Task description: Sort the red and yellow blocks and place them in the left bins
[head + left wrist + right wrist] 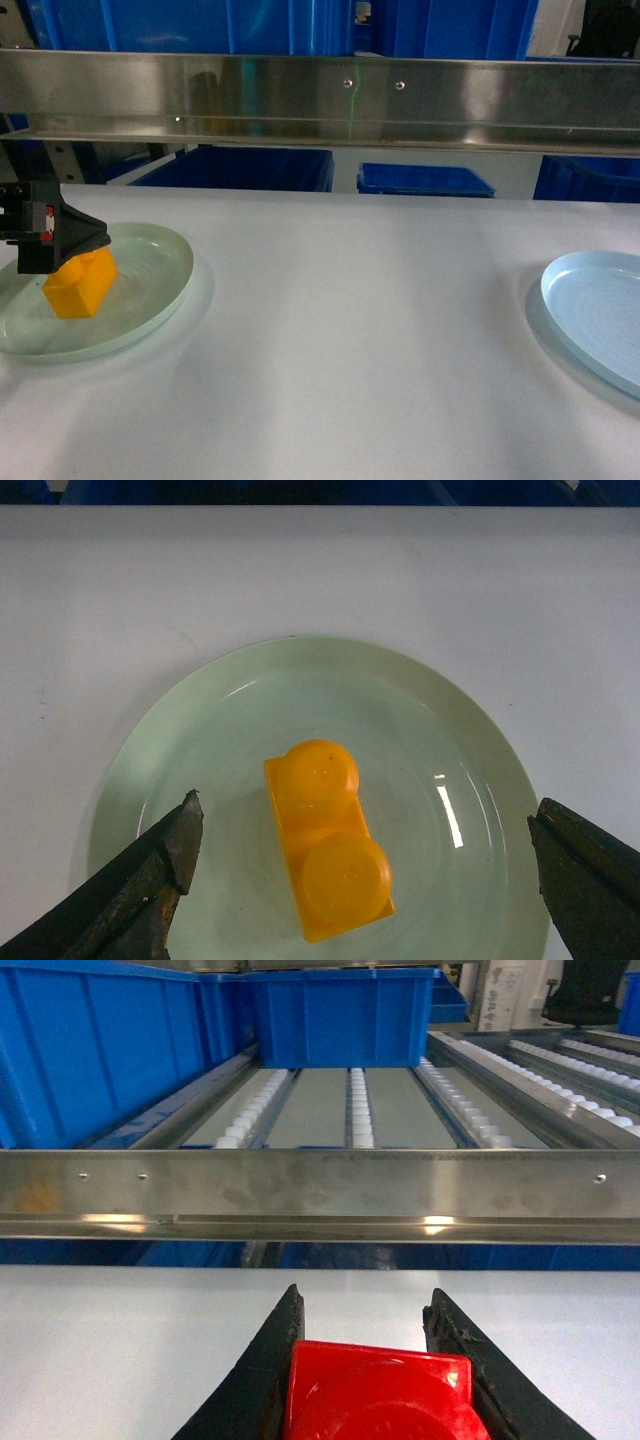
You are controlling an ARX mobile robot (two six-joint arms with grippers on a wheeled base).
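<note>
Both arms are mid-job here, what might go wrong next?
1. The yellow block lies skewed between the open left fingers; closing could twist or slide it on the green plate.
2. The right gripper holds the red block well in front of a steel rail; reaching too far forward could clip it.

a warehouse or sorting station: beyond the far edge of the white worktable (360, 330) runs a brushed steel rail (320, 1195), then conveyor lanes of small white rollers (355, 1110) (gravity-flow racking) carrying large deep blue plastic crates (335, 1015).
</note>
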